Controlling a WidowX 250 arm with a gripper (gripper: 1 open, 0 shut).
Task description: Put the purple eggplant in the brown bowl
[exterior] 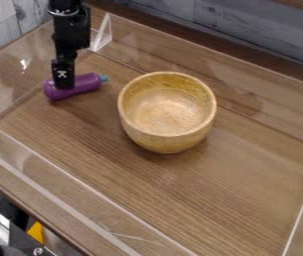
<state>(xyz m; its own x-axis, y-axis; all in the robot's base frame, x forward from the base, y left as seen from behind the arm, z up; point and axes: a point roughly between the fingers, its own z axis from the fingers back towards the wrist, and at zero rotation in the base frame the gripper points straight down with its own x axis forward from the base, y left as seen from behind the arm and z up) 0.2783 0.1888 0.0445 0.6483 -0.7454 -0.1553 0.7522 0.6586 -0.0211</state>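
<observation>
The purple eggplant (75,88) lies on the wooden table at the left, its teal stem cap pointing right toward the brown bowl (167,110). The bowl stands upright and holds nothing. My gripper (63,75) points straight down over the eggplant's left half, its black fingers open and reaching down around the eggplant's top. Whether the fingers touch the eggplant is not clear. The eggplant rests on the table, a short way left of the bowl.
A clear plastic wall (20,150) fences the table on the left, front and back. A white bracket (100,38) stands behind the gripper. A grey plank wall (234,25) runs along the back.
</observation>
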